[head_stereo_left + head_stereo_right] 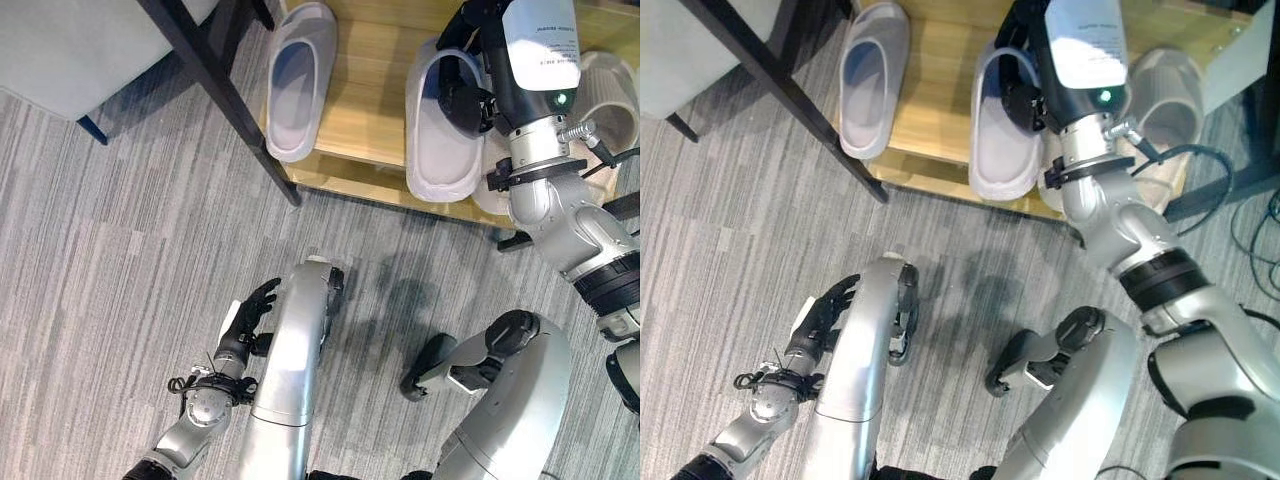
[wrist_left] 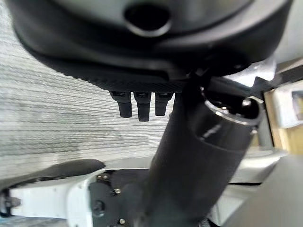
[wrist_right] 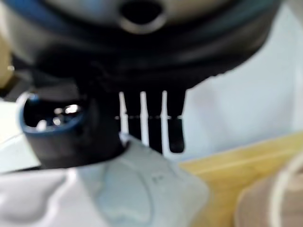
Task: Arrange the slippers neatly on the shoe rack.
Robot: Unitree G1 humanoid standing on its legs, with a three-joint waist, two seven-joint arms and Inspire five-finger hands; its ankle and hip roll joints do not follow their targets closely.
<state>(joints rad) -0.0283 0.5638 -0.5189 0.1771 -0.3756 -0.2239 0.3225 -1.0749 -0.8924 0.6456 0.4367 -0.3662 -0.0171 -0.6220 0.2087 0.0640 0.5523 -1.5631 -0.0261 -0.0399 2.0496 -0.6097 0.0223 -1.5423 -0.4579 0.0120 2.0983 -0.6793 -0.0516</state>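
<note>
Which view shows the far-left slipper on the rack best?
The left eye view: the grey slipper lies whole on the wooden shelf. The right eye view also shows its toe whole, just below the top edge. I cannot make it out in either wrist view.

On the rack shelf (image 1: pixel 370 110) lie four slippers side by side, toes pointing away from the robot. The left slipper (image 1: pixel 298 80) lies near the shelf's left edge, just right of the rack's slanted leg (image 1: pixel 225 90). The second slipper (image 1: pixel 442 125) lies well apart from it, its heel at the shelf's front edge. The right slipper (image 1: pixel 610 95) lies near the right edge. The right hand (image 1: pixel 462 95) sits on the second slipper's right side. The left hand (image 1: pixel 248 315) hangs over the floor (image 1: pixel 100 260), before the shelf's left front corner.
</note>
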